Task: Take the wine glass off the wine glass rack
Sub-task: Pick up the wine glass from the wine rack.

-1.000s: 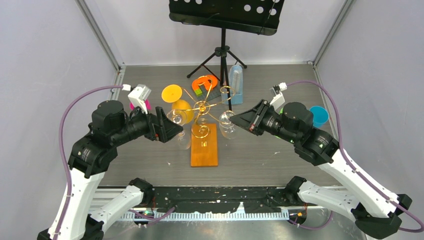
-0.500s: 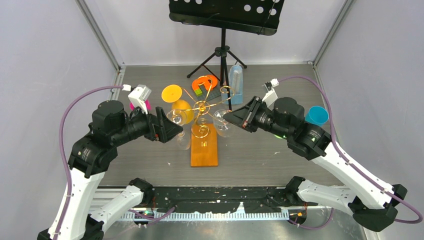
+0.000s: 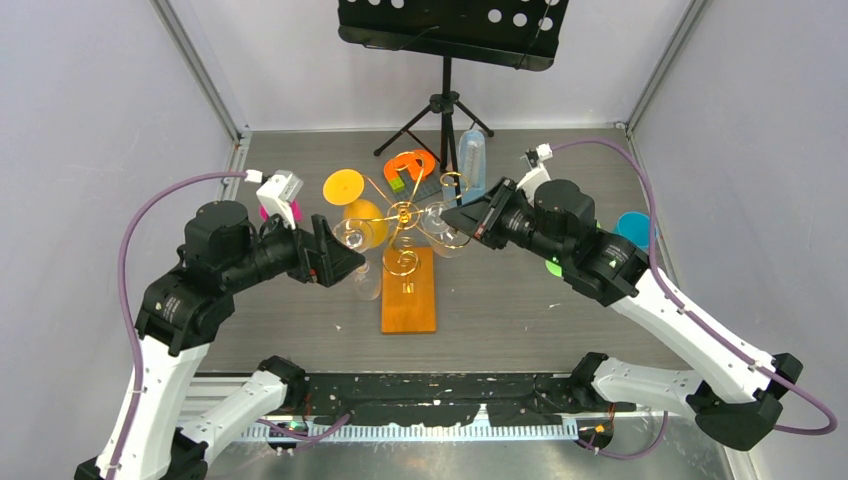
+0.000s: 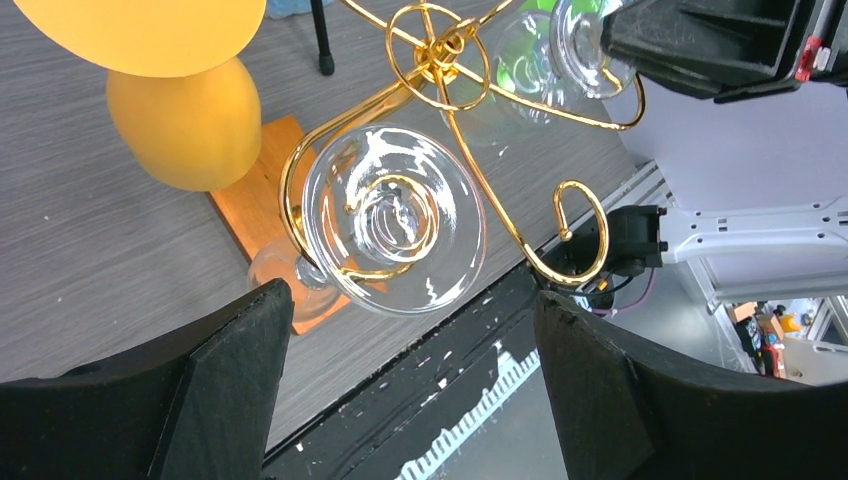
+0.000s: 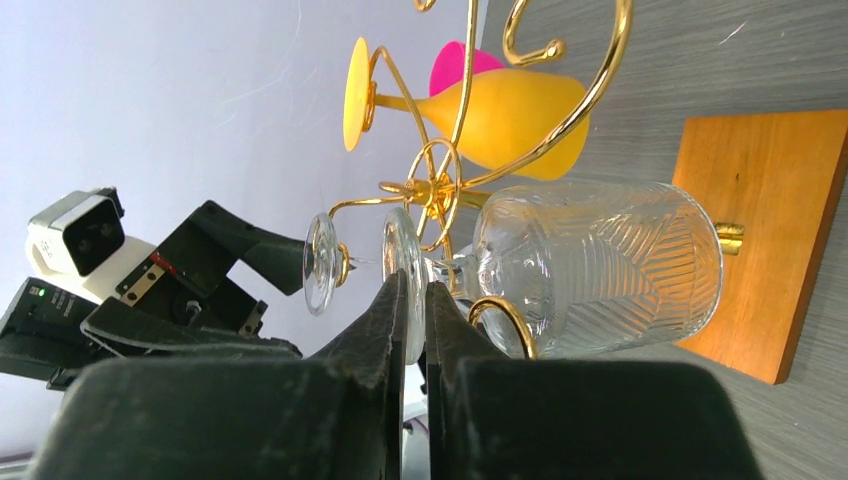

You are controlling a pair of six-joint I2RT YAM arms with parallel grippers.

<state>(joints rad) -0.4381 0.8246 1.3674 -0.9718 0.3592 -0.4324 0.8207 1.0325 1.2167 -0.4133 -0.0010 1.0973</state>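
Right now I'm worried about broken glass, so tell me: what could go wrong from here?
1. The right hand pinches only the thin foot of the ribbed glass; the heavy bowl could twist out of the grip.
2. A gold curl of the rack sits right by that bowl and could snag it, tugging the rack.
3. The yellow glass hangs close by and might get knocked.

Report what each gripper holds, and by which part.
The right gripper pinches the clear ribbed wine glass by its foot's rim; the left gripper is open, holding nothing.
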